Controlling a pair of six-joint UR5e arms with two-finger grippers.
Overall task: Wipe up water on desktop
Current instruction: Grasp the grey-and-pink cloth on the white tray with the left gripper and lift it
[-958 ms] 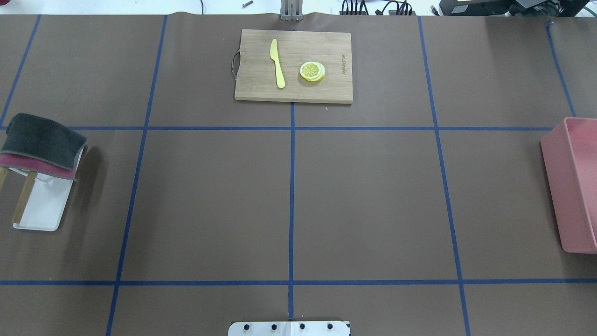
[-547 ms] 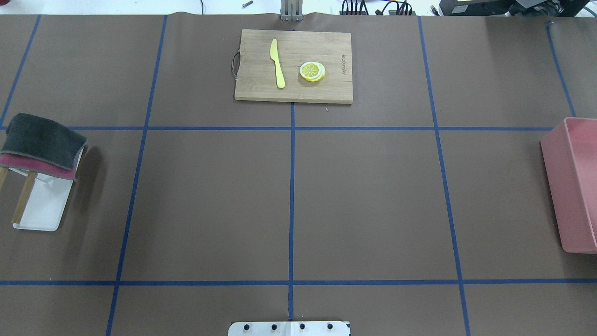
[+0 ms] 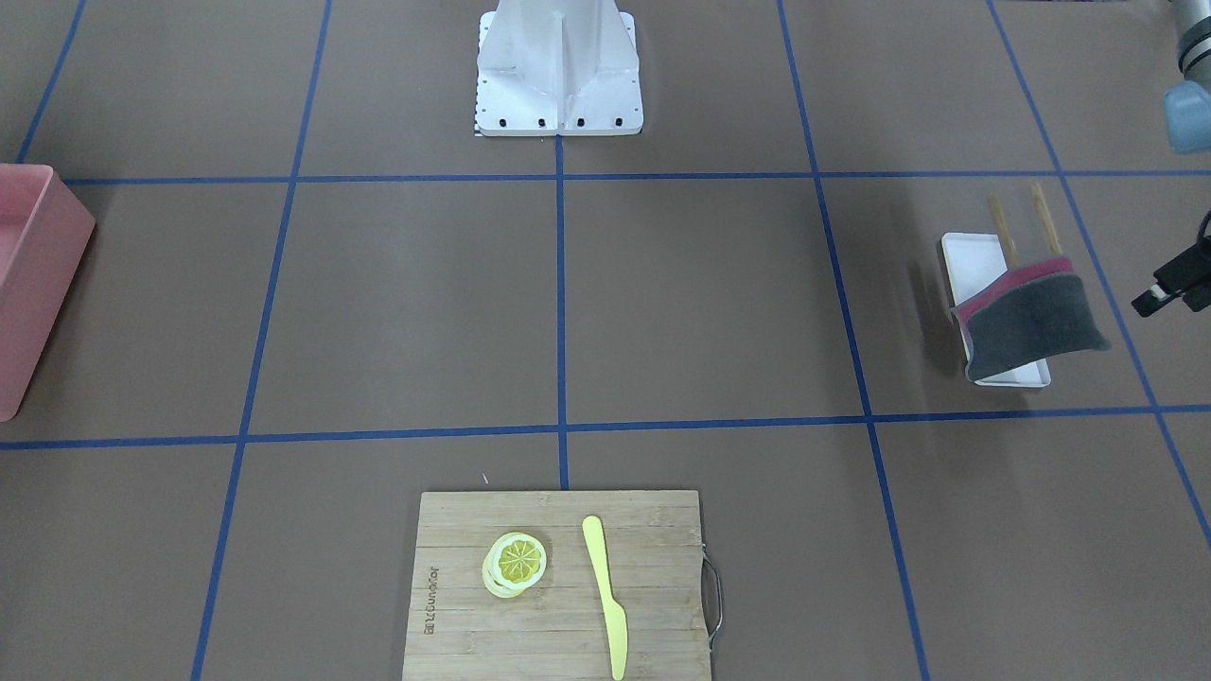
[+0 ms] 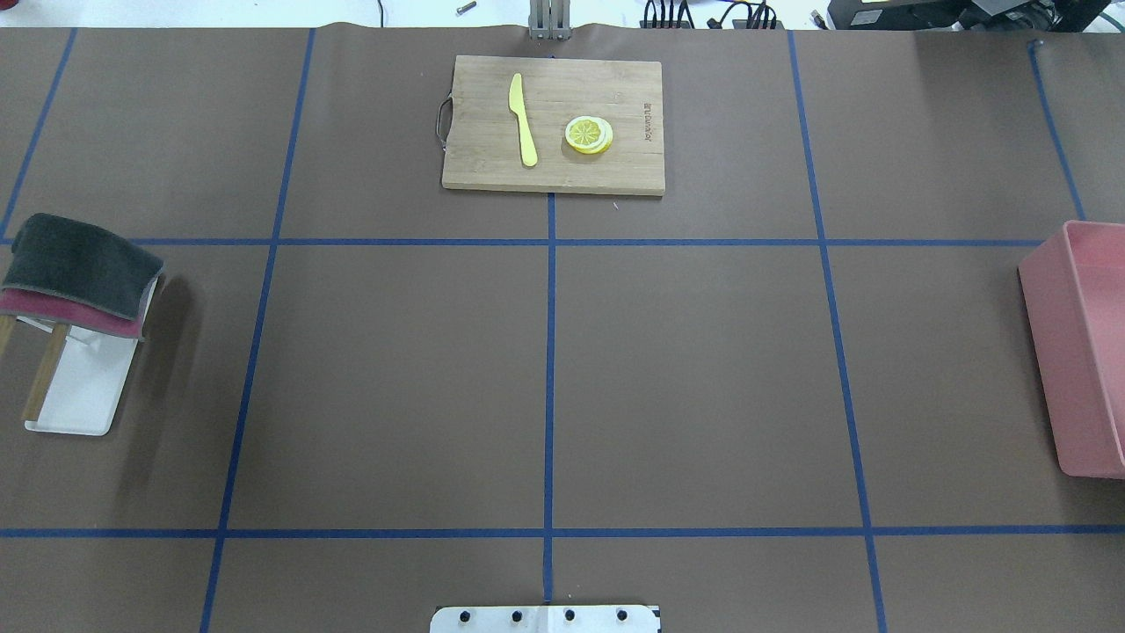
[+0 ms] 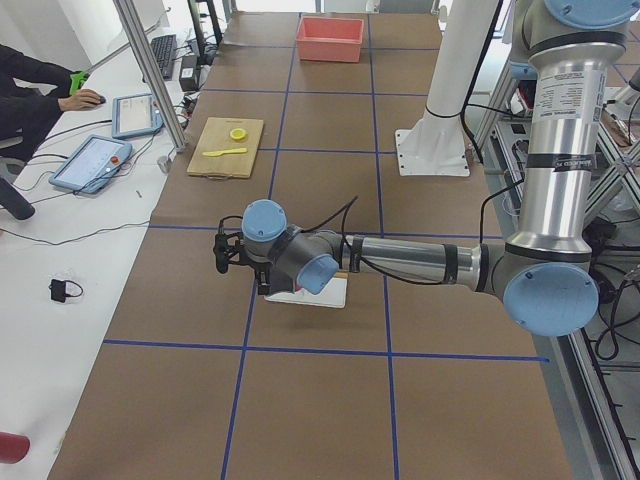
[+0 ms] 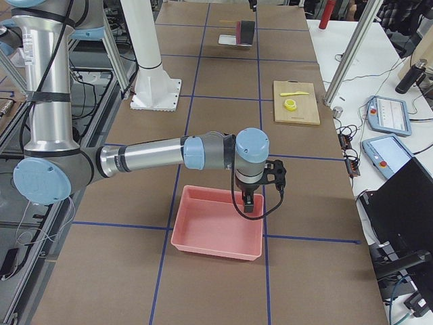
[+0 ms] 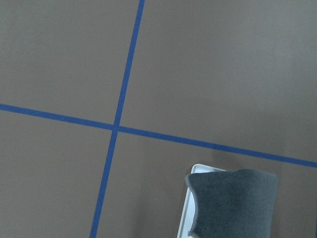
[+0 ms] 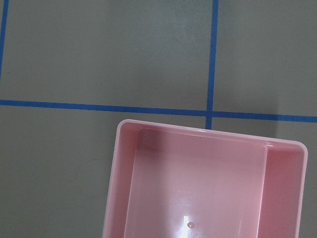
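Robotics lab, tape-gridded desktop (image 4: pixel 703 378), control tablets (image 5: pixel 92 163), aluminium framing (image 5: pixel 150 70).

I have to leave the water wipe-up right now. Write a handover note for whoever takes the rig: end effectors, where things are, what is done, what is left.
Left end effector: over the white tray at the left end of the desktop; open.
Right end effector: over the pink bin at the right end; open.
Grey cloth: draped over a red cloth on the rack above the tray, not picked up.
Done: nothing visible.
Left: take a cloth and wipe. No water can be made out in any view, so locate it first.
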